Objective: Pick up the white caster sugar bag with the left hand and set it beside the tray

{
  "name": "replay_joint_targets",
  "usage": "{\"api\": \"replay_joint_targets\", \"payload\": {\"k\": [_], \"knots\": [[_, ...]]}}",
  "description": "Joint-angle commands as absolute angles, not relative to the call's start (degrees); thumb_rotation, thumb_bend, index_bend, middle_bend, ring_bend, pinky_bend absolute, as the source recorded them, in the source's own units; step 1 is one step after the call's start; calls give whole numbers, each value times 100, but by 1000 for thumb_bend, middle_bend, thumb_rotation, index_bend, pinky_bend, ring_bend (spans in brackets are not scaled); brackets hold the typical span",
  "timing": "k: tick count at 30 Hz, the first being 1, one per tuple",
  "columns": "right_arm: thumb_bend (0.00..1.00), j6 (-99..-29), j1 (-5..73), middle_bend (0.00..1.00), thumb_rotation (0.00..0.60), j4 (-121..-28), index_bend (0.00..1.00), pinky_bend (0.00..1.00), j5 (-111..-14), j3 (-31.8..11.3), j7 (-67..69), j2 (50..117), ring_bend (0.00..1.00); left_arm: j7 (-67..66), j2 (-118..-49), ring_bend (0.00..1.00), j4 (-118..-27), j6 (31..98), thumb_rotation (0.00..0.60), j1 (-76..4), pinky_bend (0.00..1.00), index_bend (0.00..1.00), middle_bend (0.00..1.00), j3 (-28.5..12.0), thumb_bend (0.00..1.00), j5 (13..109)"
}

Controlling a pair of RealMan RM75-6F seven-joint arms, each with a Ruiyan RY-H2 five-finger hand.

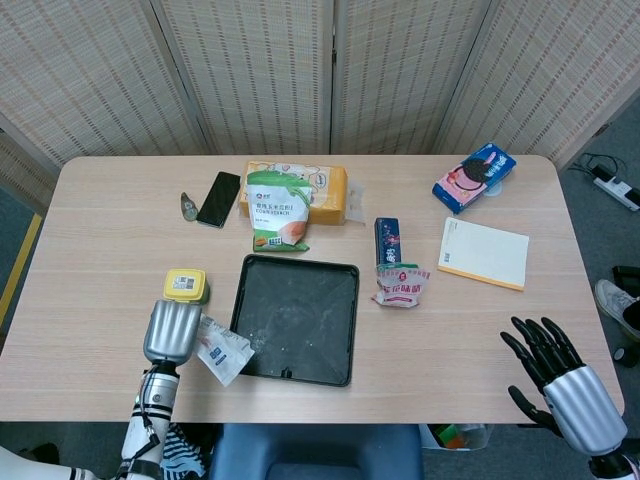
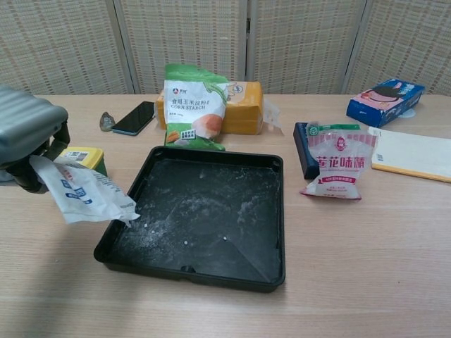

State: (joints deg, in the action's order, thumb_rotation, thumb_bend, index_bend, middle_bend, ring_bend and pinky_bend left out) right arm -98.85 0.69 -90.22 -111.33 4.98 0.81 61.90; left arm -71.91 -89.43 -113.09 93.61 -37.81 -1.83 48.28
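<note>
Left hand (image 1: pixel 172 330) at the near-left of the table (image 1: pixel 100 260), back of the hand up, fingers curled under and clamped on one end of the white caster sugar bag (image 1: pixel 222 348). Bag limp and crumpled, hanging from the grip and trailing toward the robot's right, long axis roughly level and slightly slanted. In the chest view, same hand (image 2: pixel 28 141), same bag (image 2: pixel 83 191), free corner drooping over the left rim of the tray (image 2: pixel 211 271) and, by the look of it, just touching or barely above it; lifted clear of the tabletop otherwise. A few white grains on the tray floor near that corner, possibly spilled sugar, too small to be sure.

Key relation: bag on the tray side of the hand, its tip overlapping the rim. Bare table for a set-down directly under and to the left of the hand, between the tray and the yellow-lidded box (image 1: pixel 186 285) behind. Likely need: a small shift leftward or nearward before lowering, so the whole bag lands beside the tray, not on its edge.

Right hand (image 1: pixel 560 385) far off at the near-right corner, fingers spread, holding nothing, well apart from the bag.
</note>
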Motion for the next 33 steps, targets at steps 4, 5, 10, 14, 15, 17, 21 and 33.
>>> {"api": "replay_joint_targets", "payload": {"k": [4, 5, 10, 14, 15, 17, 21, 33], "knots": [[355, -9872, 70, 0, 600, -9034, 0, 0, -11121, 493, 63, 6196, 0, -4921, -7951, 1000, -11935, 7675, 600, -3470, 1000, 873, 966, -1144, 447, 3406], [355, -9863, 73, 0, 600, -9035, 0, 0, -11121, 494, 56, 6199, 0, -4636, -7808, 1000, -11919, 7391, 600, -3444, 1000, 875, 968, -1221, 447, 3272], [355, -9828, 78, 0, 600, -9053, 0, 0, -11101, 489, 15, 6212, 0, -3259, -7164, 1000, -11626, 5880, 600, -3351, 1000, 876, 968, -1481, 448, 2829], [355, -9784, 91, 0, 600, -9066, 0, 0, -11080, 486, -6, 6218, 0, -2306, -6845, 1000, -11338, 4869, 600, -3301, 1000, 876, 968, -1621, 449, 2673], [356, -9773, 94, 0, 600, -9072, 0, 0, -11076, 486, -10, 6218, 0, -2076, -6785, 1000, -11249, 4629, 600, -3279, 1000, 876, 968, -1649, 448, 2664], [355, -9748, 102, 0, 600, -9082, 0, 0, -11066, 486, -23, 6218, 0, -1574, -6659, 1000, -10996, 4018, 600, -3224, 1000, 877, 969, -1677, 448, 2698], [355, -9722, 106, 0, 600, -9102, 0, 0, -11062, 488, -55, 6223, 0, -683, -6500, 1000, -10356, 2639, 600, -3155, 1000, 878, 970, -1722, 449, 2811], [355, -9649, 135, 0, 600, -9129, 0, 0, -10985, 462, -71, 6222, 0, 1288, -6995, 1000, -8222, -313, 600, -3069, 1000, 879, 970, -2193, 450, 2993]]}}
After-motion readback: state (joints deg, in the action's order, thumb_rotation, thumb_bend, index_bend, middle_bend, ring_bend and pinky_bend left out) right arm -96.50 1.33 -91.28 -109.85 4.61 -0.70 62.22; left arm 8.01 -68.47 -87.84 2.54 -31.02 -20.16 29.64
